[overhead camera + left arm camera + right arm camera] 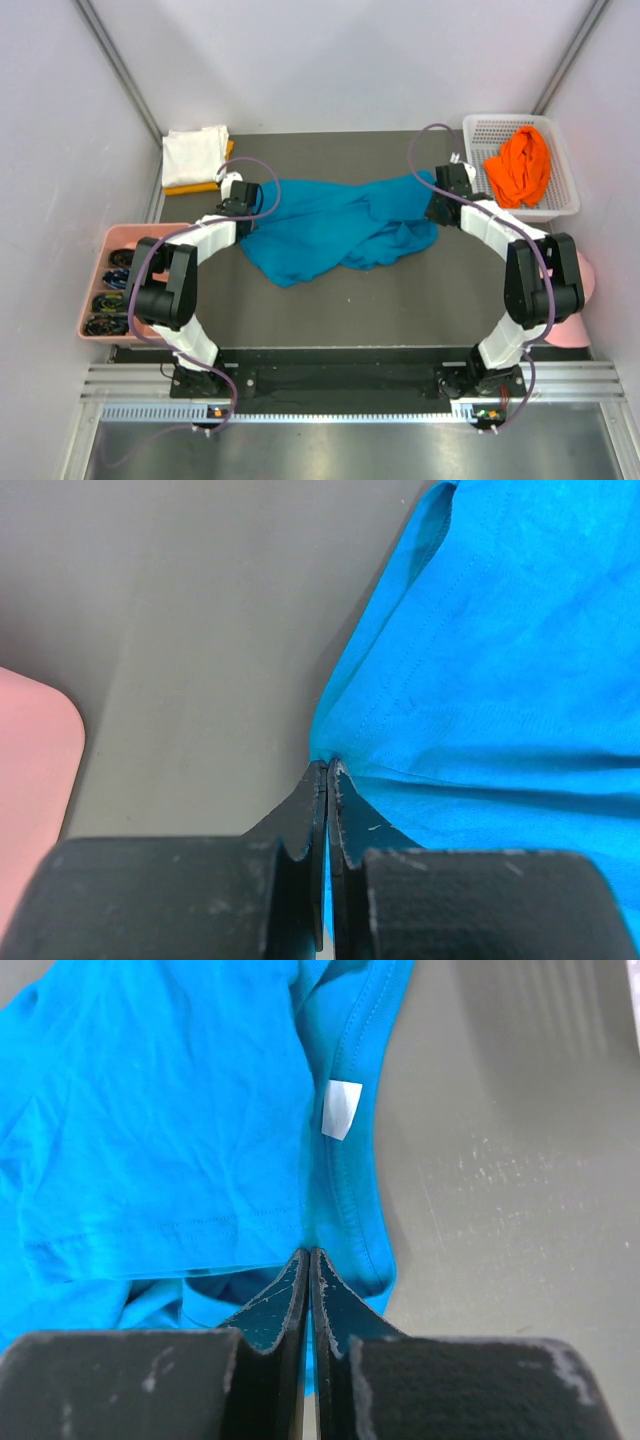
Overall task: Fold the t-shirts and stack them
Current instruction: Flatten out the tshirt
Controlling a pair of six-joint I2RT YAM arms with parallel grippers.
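Observation:
A teal-blue t-shirt (335, 230) lies crumpled across the middle of the table. My left gripper (240, 208) pinches its left edge, jaws shut on a thin fold of the cloth (460, 680) in the left wrist view. At the shirt's right end my right gripper (441, 207) is shut on the fabric beside the collar, where a white label (341, 1109) shows. A folded white t-shirt (194, 153) rests on a yellow-orange one (190, 187) at the back left. A bright orange t-shirt (520, 166) lies bunched in the basket.
A white mesh basket (564, 170) stands at the back right. A pink tray (112, 240) with dark items sits at the left edge. Something pink (575, 318) shows behind the right arm. White walls close in both sides and the back.

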